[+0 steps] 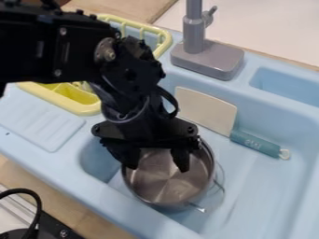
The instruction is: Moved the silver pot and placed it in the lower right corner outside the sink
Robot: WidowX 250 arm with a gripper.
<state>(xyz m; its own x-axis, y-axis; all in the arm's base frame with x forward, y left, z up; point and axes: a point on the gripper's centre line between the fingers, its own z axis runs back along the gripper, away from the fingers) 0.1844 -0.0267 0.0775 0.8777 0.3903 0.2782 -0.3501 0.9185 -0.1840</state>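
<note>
- Silver round metal pot [168,186]: in the light-blue plastic sink [299,186], below the pincer, mouth up. Presumably stable on its broad base; the task's move out of the basin is still to be done.
- White-bladed cleaver with teal handle [255,143]: at 1 to 2 o'clock from the pot, along the basin's back wall, which probably props the blade.
- Black 2-fingered pincer [156,168]: points down over the pot's mouth, presumably to reach the wall from above. The 2 fingers stand well apart, nothing visibly clamped between them. The finger on the 9 o'clock side overlaps the rim in view; contact: cannot tell.
- Next, judged: straddle the wall, 1 finger inside and 1 outside, close, lift clear, carry toward 5 o'clock. Risk: smooth metal may swing or tilt from a single-point grip.
</note>
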